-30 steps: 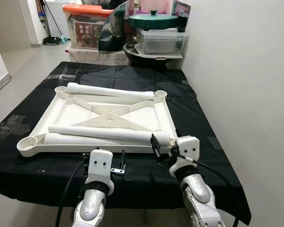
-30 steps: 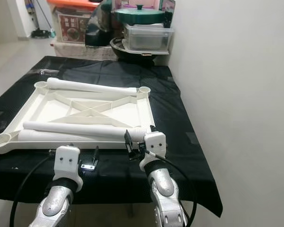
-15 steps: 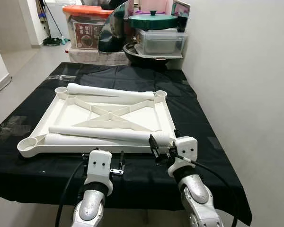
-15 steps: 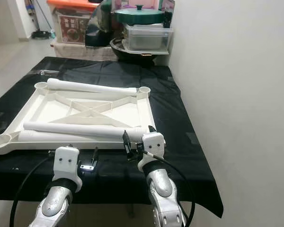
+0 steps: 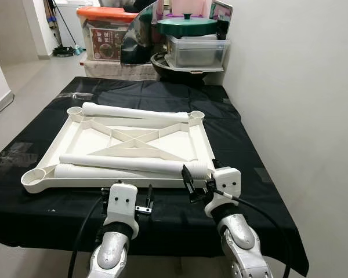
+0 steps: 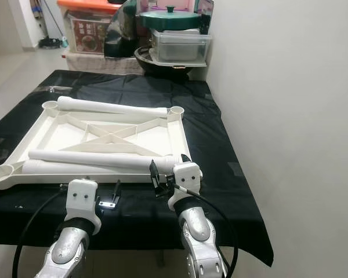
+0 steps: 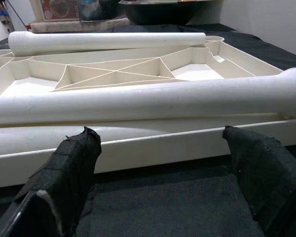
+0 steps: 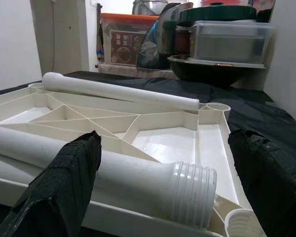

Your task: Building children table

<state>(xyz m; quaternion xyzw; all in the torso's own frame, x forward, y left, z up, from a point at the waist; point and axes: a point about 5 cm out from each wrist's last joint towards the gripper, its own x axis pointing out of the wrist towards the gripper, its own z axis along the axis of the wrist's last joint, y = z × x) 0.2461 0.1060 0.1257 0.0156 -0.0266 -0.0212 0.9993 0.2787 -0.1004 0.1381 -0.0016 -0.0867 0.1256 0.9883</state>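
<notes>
Hovering my right hand (image 5: 191, 184), fingers spread apart, at the threaded end of the nearest white leg (image 5: 133, 164) lying across the upturned tabletop (image 5: 162, 142) on the black-draped surface (image 5: 232, 133), I hold my left hand (image 5: 146, 202), fingers also apart, just short of the tabletop's near edge.

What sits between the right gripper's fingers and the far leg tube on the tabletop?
Right wrist view: the near leg tube's threaded end lies just ahead of the open right gripper, then ribbed tabletop underside up to the far tube.
</notes>
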